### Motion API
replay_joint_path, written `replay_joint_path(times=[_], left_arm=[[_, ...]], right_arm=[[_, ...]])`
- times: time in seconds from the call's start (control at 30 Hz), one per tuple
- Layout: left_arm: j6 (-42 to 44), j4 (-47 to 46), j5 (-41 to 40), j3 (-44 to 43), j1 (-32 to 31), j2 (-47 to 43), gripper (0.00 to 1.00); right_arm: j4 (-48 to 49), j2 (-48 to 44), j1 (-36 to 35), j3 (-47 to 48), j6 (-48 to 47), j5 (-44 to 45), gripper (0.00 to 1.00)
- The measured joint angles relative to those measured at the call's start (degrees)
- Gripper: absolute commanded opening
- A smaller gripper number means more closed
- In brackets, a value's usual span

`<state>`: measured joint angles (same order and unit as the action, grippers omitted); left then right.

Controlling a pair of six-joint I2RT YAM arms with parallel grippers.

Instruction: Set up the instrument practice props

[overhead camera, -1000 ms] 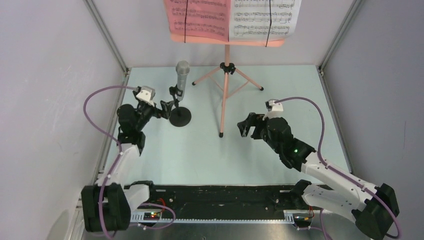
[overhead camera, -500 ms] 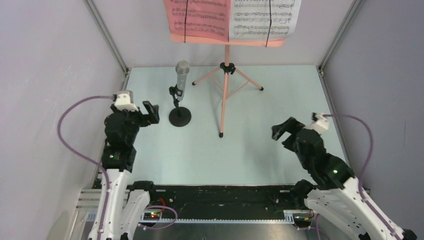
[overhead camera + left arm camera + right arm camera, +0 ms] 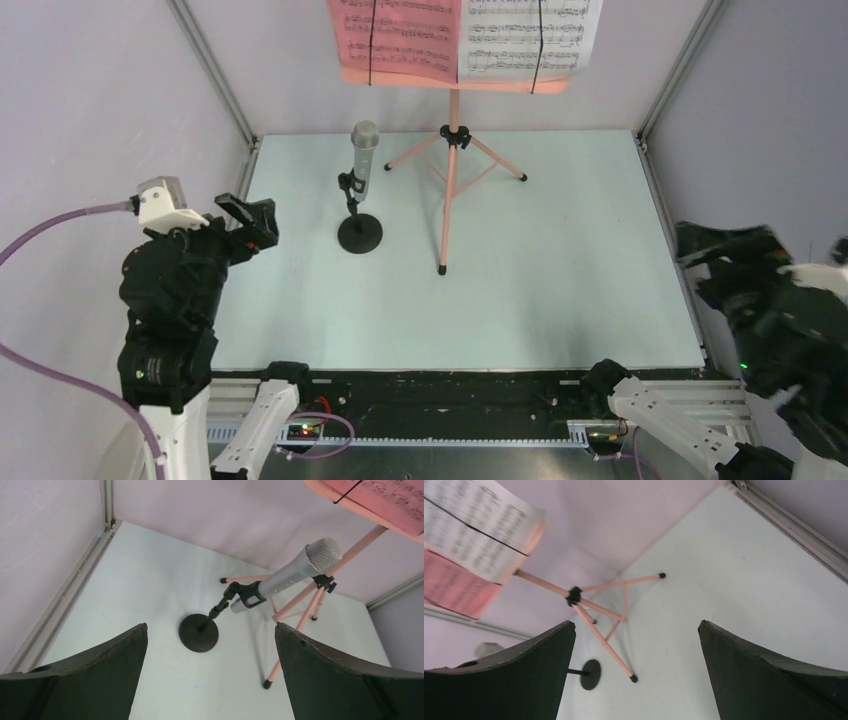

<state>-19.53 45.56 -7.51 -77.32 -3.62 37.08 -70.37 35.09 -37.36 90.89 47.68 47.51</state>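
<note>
The salmon-pink music stand (image 3: 452, 180) stands at the back middle of the table. Its desk carries a pink page (image 3: 400, 30) and a white page (image 3: 530, 30). The grey microphone (image 3: 364, 150) sits upright in the clip of the black round-based mic stand (image 3: 360, 233), just left of the tripod. My left gripper (image 3: 250, 215) is open and empty, raised at the left edge, well clear of the mic stand. The left wrist view (image 3: 210, 630) shows the microphone (image 3: 295, 570) far below. My right gripper (image 3: 728, 245) is open and empty, raised at the right edge; its view (image 3: 636, 624) shows the tripod (image 3: 573, 595).
Aluminium frame posts (image 3: 215, 75) and grey walls enclose the table on the left, back and right. The tripod's front leg (image 3: 443, 268) reaches toward the table's middle. A black rail (image 3: 450, 395) runs along the near edge.
Both arms have drawn back and risen: the left from the mic stand to the left edge, the right from near the tripod's front leg to the right edge. The props have not moved.
</note>
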Motion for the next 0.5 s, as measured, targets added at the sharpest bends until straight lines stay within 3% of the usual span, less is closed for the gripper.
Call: replay_joint_path(times=[0.2, 0.5], left_arm=[[-4.8, 10.3, 0.4, -5.1, 0.0, -1.7, 1.00], [-7.5, 24.1, 1.7, -6.2, 0.0, -7.6, 1.00]], right_arm=[[-1.8, 0.0, 0.1, 10.5, -2.4, -1.9, 0.99], [-2.7, -1.0, 0.1, 10.5, -4.0, -7.9, 0.99]])
